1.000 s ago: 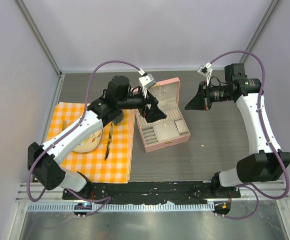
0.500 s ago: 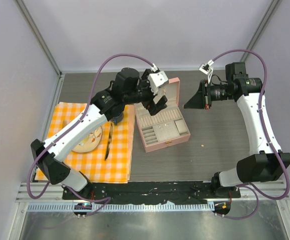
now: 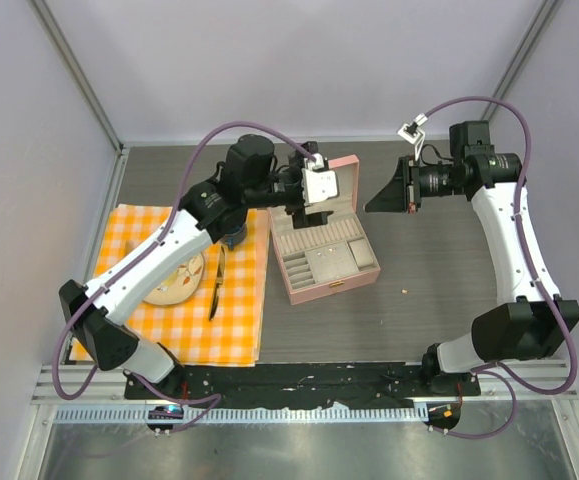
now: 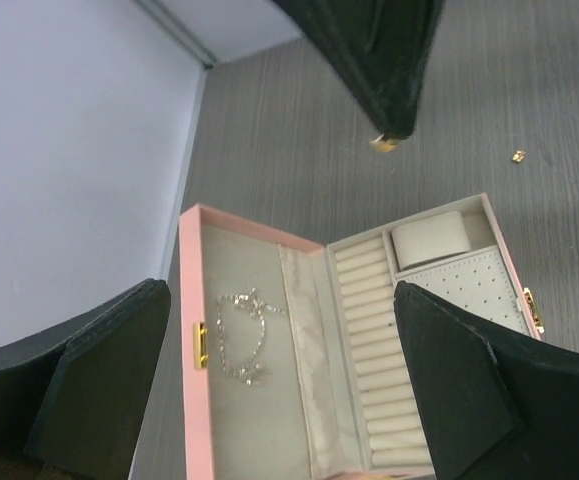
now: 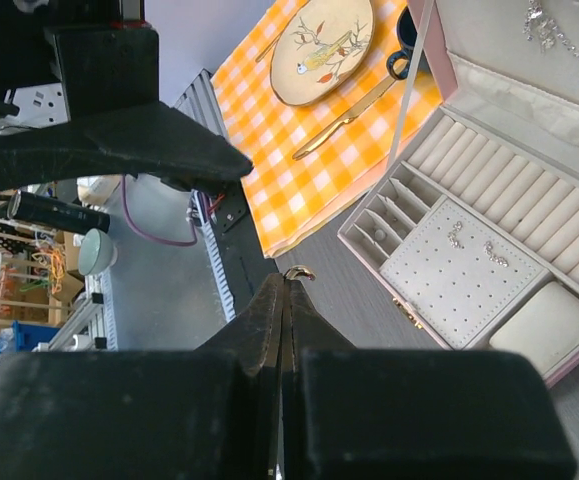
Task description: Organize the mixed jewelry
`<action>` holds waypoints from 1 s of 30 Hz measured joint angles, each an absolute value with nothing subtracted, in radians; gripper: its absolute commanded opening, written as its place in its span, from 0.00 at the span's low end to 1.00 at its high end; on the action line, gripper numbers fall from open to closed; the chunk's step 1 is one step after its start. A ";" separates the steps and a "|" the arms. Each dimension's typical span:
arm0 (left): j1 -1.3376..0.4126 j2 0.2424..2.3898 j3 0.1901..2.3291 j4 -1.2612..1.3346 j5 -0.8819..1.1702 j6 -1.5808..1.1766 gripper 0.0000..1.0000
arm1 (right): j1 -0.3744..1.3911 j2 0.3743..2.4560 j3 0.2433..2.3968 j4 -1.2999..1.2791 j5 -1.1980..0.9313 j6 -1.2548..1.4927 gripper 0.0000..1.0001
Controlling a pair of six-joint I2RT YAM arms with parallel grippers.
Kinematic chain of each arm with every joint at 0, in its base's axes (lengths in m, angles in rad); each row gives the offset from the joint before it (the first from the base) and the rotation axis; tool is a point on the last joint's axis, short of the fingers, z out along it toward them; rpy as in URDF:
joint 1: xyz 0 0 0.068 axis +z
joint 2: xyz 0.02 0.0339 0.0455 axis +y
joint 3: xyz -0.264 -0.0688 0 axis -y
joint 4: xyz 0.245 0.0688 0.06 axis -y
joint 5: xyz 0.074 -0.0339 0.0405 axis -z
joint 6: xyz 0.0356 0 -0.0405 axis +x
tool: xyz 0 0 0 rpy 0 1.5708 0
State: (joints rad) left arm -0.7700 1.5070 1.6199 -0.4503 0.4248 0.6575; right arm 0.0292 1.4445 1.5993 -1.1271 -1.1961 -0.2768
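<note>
The top camera looks down on the whole tabletop; both wrist cameras look down closer, sharing the open pink box.

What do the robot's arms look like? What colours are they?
The left arm and right arm are white with chunky black joints. A purple cable loops along each. The left gripper and right gripper are black, with wedge-shaped fingers.

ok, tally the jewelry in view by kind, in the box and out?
Chain in the lid: 1
Earrings on the perforated pad: 2
Gold ring held in the right pincer: 1
Loose gold piece on the table: 1
Pale speck beside the pad, kind unclear: 1
Total: 6
</note>
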 measured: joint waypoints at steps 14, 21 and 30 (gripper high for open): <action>-0.805 1.483 1.407 -0.107 0.737 0.773 0.84 | 0.029 1.456 1.597 -1.060 -1.262 -0.175 0.01; -0.805 1.483 1.344 0.046 0.772 0.783 0.74 | 0.029 1.455 1.571 -1.032 -1.295 -0.144 0.01; -0.806 1.484 1.330 0.125 0.792 0.801 0.70 | 0.029 1.448 1.528 -0.977 -1.326 -0.093 0.01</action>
